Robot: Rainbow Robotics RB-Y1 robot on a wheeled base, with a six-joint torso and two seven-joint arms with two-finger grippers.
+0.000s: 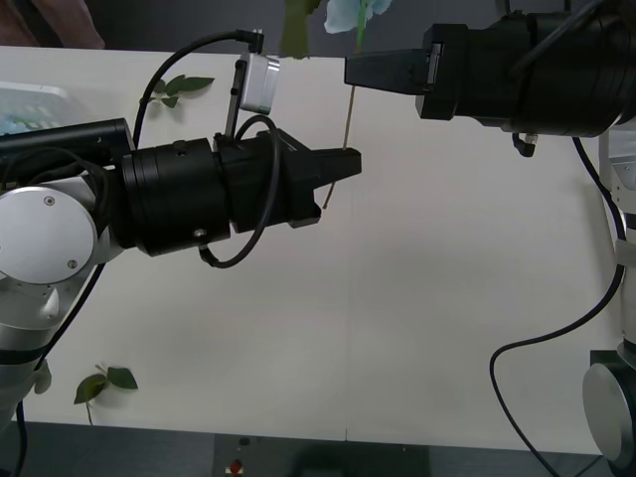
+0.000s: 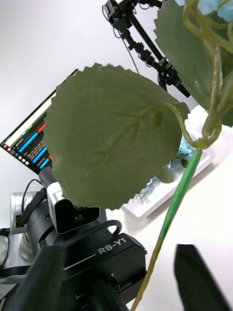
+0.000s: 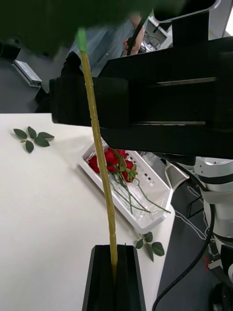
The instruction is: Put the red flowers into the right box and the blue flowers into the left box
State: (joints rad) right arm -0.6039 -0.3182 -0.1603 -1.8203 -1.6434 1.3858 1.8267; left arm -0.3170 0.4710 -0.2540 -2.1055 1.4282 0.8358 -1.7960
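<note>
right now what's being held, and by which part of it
The left gripper is shut on a blue flower's stem, pinching its lower end. The right gripper is open around the stem higher up.

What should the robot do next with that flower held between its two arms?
Probably back the right pincer away: it stands open around the blue flower's stem, while the left pincer is shut on the stem, ready to carry it to the left box.

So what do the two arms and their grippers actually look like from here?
Both arms are matte black cylinders. The left arm has a silver-grey round joint cap, looping black cables, a white wrist camera block and "RB-Y1" lettering. The left gripper and right gripper have flat black fingers. The right arm trails a black cable.
</note>
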